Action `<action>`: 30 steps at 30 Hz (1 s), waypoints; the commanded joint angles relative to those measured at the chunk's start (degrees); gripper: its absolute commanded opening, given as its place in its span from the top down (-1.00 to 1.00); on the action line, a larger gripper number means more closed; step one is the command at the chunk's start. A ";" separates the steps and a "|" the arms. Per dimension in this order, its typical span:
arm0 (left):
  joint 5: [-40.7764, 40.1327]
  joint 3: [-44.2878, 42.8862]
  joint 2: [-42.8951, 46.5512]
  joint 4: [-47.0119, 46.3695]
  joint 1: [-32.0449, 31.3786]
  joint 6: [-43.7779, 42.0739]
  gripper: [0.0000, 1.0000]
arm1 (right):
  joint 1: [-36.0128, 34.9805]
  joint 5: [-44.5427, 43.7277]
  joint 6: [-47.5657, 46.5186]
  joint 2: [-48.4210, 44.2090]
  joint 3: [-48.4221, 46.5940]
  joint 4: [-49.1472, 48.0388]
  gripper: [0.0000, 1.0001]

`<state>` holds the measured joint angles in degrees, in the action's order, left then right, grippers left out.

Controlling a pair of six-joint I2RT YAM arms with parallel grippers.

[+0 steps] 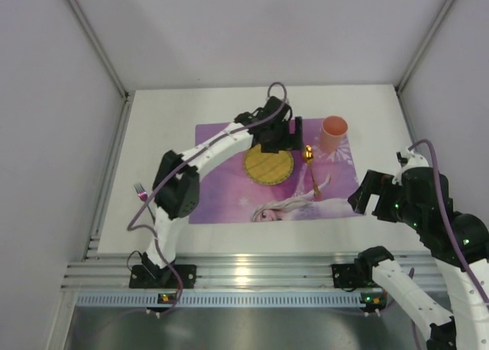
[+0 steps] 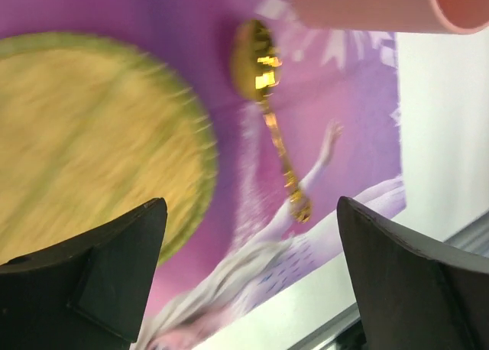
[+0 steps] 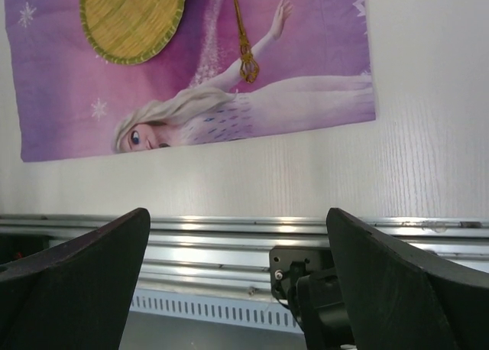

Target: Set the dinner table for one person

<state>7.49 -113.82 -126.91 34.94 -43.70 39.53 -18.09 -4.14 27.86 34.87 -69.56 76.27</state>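
I am holding my left gripper [image 2: 248, 212] wide open and empty above the purple placemat [image 2: 191, 14]. The gold spoon [image 2: 273, 121] is lying on the mat between my fingers' lines of sight, the yellow plate [image 2: 84, 136] just beside it, the pink cup [image 2: 367, 6] beyond. The dinner table [image 2: 443, 136] is showing bare white past the mat's edge. My right gripper [image 3: 237, 216], also spread wide with nothing in it, is hovering high over the table, by the mat's right edge. A small fork [image 1: 140, 189] is lying on the table, off the mat's left side.
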 commanded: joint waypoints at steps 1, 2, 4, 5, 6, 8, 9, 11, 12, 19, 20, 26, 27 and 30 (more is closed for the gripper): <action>-16.24 12.53 21.76 7.50 5.37 -5.16 -0.96 | 0.60 1.15 -1.22 2.12 0.92 -2.17 -0.99; -19.49 16.75 28.49 10.91 6.86 -4.82 -0.96 | 0.68 1.41 -1.31 2.39 1.18 -2.96 -0.99; -21.99 30.36 37.73 12.78 14.67 -3.67 -0.96 | 0.60 2.38 -1.66 3.26 2.41 -5.33 -0.99; -21.29 39.20 40.31 13.40 18.18 -3.41 -0.96 | 0.68 2.82 -1.67 3.71 2.93 -6.21 -1.00; -19.02 43.12 42.78 13.31 25.70 -4.36 -0.96 | 0.68 3.69 -2.01 4.06 4.07 -7.87 -0.99; -17.25 52.85 48.91 12.00 32.94 -7.43 -0.96 | 0.60 3.88 -2.19 5.46 4.96 -9.55 -0.99; -16.55 55.35 50.43 10.52 39.51 -10.84 -0.93 | 0.68 5.71 -2.28 6.08 5.40 -10.95 -0.99; -17.75 60.01 52.72 10.24 45.26 -14.20 -0.92 | 0.60 6.60 -2.63 7.92 5.40 -12.10 -1.00; -19.51 59.60 52.47 10.85 47.46 -13.35 -0.93 | 0.68 6.78 -3.15 8.45 5.31 -13.07 -1.00; -22.87 52.48 37.55 18.22 51.96 -14.57 -0.87 | 0.68 6.78 -4.48 12.06 4.61 -15.01 -0.99; -20.26 52.21 35.27 18.41 52.83 -14.74 -0.87 | 0.68 6.78 -4.39 12.06 4.78 -15.18 -0.99; -14.69 57.47 33.23 12.97 57.50 -14.39 -0.86 | 0.60 5.38 -4.83 12.94 6.10 -15.80 -0.99; -13.21 57.74 32.52 12.44 57.76 -14.91 -0.85 | 0.68 5.11 -5.09 13.03 6.02 -15.89 -0.99; -12.76 59.50 29.98 9.20 58.03 -15.53 -0.78 | 0.68 4.41 -5.44 13.64 5.84 -15.89 -1.00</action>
<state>-7.33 -56.05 -94.96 48.40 14.02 25.30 -18.09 1.52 23.62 48.12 -63.64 62.39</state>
